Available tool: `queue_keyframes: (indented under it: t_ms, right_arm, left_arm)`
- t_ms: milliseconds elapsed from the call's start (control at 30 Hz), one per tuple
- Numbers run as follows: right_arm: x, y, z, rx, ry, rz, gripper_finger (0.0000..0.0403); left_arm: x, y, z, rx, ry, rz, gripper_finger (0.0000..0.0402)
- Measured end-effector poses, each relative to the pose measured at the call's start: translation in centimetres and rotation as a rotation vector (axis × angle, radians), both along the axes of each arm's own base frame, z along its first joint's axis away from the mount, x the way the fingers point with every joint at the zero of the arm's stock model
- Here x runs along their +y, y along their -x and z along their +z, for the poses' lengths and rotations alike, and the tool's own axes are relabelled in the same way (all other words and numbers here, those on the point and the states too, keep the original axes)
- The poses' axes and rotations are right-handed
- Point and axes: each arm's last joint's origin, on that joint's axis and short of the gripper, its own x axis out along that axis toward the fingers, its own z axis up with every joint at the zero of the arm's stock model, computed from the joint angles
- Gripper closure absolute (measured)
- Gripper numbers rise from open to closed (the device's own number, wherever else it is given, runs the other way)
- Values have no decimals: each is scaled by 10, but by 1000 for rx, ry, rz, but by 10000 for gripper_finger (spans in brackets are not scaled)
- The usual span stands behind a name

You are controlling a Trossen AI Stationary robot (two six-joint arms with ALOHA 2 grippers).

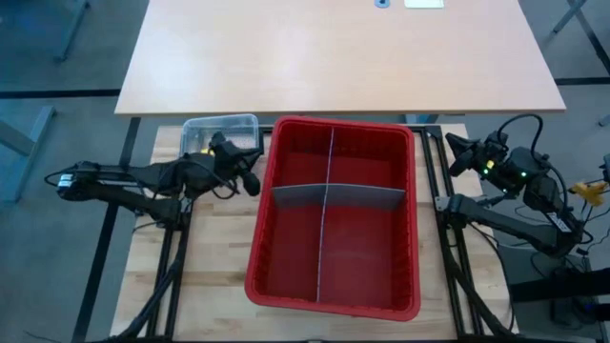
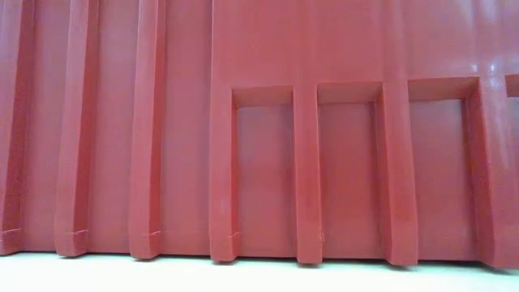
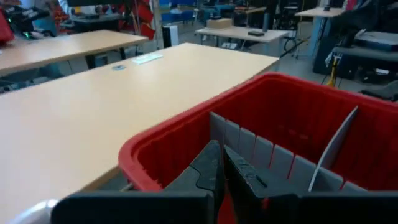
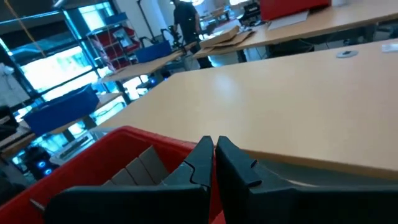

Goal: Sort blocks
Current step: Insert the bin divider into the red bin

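Note:
No blocks show in any view. A red bin (image 1: 334, 133) stands mid-table, split by grey slotted dividers (image 1: 324, 195), and its compartments look bare from above. Its ribbed outer wall (image 2: 259, 162) fills the low view. My left gripper (image 1: 252, 182) hovers shut just outside the bin's left rim (image 3: 155, 143), pointing about level toward the bin; its own wrist view shows the shut fingertips (image 3: 221, 154). My right gripper (image 1: 451, 144) is shut too, off the bin's far right corner, fingertips together (image 4: 213, 147).
A small clear tub (image 1: 221, 129) sits at the bin's far left corner, beside my left arm; I cannot tell what is in it. A long pale desk (image 1: 334, 52) stands beyond the work table. Dark frame rails (image 1: 434, 191) run along both sides of the bin.

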Motion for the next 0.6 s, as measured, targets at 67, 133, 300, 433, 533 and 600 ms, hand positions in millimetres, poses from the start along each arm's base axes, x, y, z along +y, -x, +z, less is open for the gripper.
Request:
queue_keyframes:
  t_ms: [67, 133, 300, 433, 533, 600]
  right_arm:
    - [0, 0, 0, -6, -6, -1, 403]
    - [0, 0, 0, -11, -10, -2, 403]
    - [0, 0, 0, -25, -23, -5, 403]
    - [0, 0, 0, -33, -28, -14, 403]
    - [0, 0, 0, -40, -34, -26, 403]
    - [-1, 0, 0, -42, -35, -31, 403]
  left_arm:
    - [0, 4, -6, -25, 15, 4, 402]
    - [0, 6, -8, -59, 22, 5, 402]
    - [0, 5, -14, -50, 22, 5, 402]
    - [0, 3, -16, -36, 24, -1, 402]
    - [-1, 2, -19, -26, 28, -23, 402]
    - [-1, 2, -21, -22, 32, -34, 402]
